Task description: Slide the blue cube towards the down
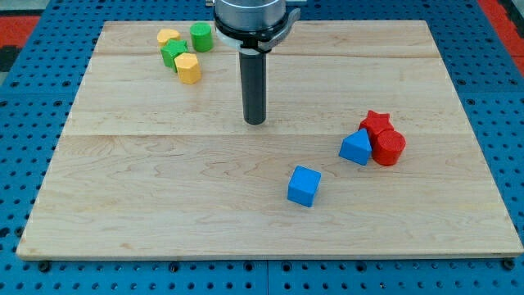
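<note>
Broadly, we worked over a pale wooden board (147, 205) that filled most of the view, with a blue pegboard (33, 98) showing around its edges. Our arm carried no fingers at all, only a straight dark rod (255, 82) hanging from a grey mount at twelve o'clock, so there was nothing to hold wide, narrow or closed. My tip (255, 122) rested just above the board's middle, touching no block.

Two clusters sat well apart from us. At about ten o'clock from my tip lay a green cylinder (201, 37), a green block (173, 53) whose shape we could not make out, a yellow block (168, 36) at the back and a yellow hexagonal block (188, 68) in front, all packed close together. At about four o'clock, near the view's right, a red star block (377, 123), a red cylinder (388, 148) and a blue triangular block (356, 147) stood touching one another.

The blue cube (304, 186) stood alone below the middle, at roughly five o'clock from my tip and well apart from it. That bearing was what mattered: my tip was already on the cube's upper side, though off toward eleven o'clock from it. We judged that my tip needed to shift a little toward three o'clock to stand squarely at the cube's twelve, then drive toward six, where the board lay open to its bottom edge.
</note>
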